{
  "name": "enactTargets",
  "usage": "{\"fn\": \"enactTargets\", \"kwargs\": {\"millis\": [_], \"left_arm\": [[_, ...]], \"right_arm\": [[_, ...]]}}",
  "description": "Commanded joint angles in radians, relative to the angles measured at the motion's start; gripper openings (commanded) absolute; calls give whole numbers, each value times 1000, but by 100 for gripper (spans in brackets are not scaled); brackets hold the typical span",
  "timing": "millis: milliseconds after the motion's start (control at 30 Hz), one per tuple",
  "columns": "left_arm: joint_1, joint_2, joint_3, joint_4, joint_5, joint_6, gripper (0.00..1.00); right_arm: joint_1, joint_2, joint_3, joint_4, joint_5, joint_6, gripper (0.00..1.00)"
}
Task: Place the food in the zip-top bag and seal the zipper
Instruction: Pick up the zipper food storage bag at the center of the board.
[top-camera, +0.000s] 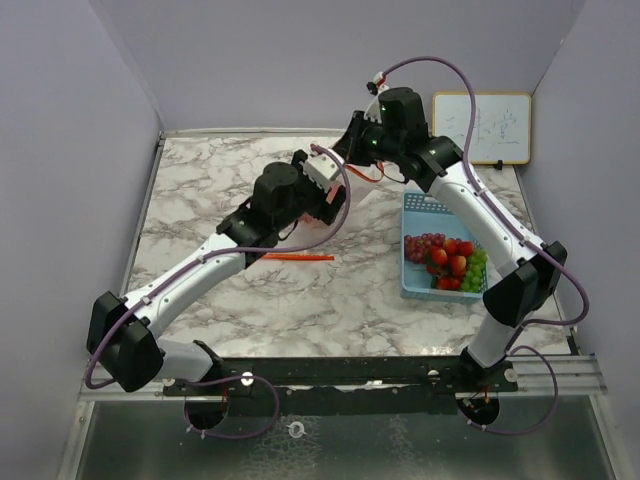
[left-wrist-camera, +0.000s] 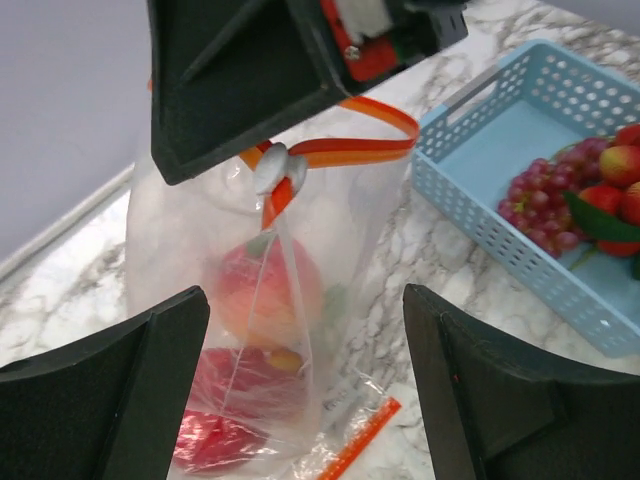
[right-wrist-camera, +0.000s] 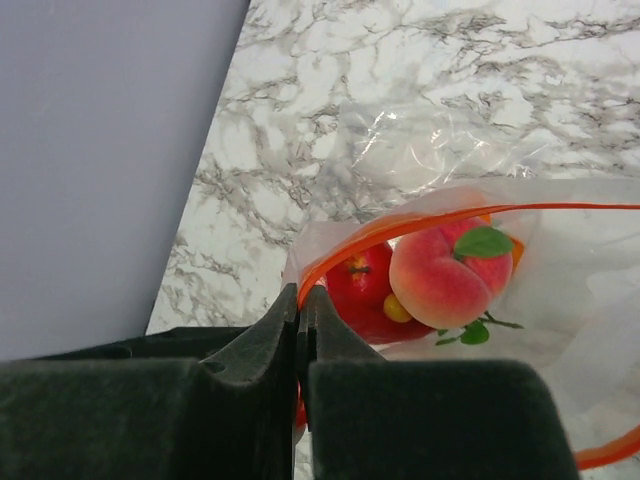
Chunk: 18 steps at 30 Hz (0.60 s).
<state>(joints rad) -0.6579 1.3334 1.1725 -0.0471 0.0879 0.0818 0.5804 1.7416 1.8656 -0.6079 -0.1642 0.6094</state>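
A clear zip-top bag (left-wrist-camera: 340, 230) with an orange zipper rim hangs upright over the marble table. My right gripper (right-wrist-camera: 300, 300) is shut on the rim's end; it also shows in the top view (top-camera: 348, 152). The mouth is open in the right wrist view. Inside lie a peach (right-wrist-camera: 445, 275) and a red tomato (right-wrist-camera: 360, 290). They show through the bag in the left wrist view, the peach (left-wrist-camera: 270, 290) above the tomato (left-wrist-camera: 235, 385). A white slider (left-wrist-camera: 272, 168) sits on the zipper. My left gripper (left-wrist-camera: 303, 295) is open and empty, its jaws wide on either side of the bag, not touching it.
A light-blue mesh basket (top-camera: 420, 205) to the right holds purple grapes (top-camera: 422, 245), small red fruits (top-camera: 450, 262) and green grapes (top-camera: 475, 270). It shows in the left wrist view (left-wrist-camera: 470, 200). An orange ribbed strip (left-wrist-camera: 365, 440) lies on the table. A whiteboard (top-camera: 482, 127) leans at the back right.
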Motion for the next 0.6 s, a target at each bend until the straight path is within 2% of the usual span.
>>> {"fn": "enactTargets", "kwargs": {"millis": [0,67,133,267,400,467,500,567], "left_arm": [[-84,-31,-71,233,-301,168,78],[-119,-7,-85,284,-409,215,74],[-142,11,-106,348,-480,251,77],[-149,20,-133,474,-486,263,78],[-149,62,-105,482,-457,273,72],[-148,76,-105,498,-445,265,63],[-147,79,-107,507,-437,257,54],[-147,84,-107,517,-432,242,25]], "right_arm": [[-1,26,35,43,-37,28,2],[-1,30,38,46,-49,32,2],[-1,29,39,48,-57,34,2],[-1,15,27,47,-60,29,2],[-1,6,28,44,-71,27,2],[-1,1,29,39,-74,29,2],[-1,-2,27,37,-71,30,2],[-1,-7,23,33,-64,32,2]]}}
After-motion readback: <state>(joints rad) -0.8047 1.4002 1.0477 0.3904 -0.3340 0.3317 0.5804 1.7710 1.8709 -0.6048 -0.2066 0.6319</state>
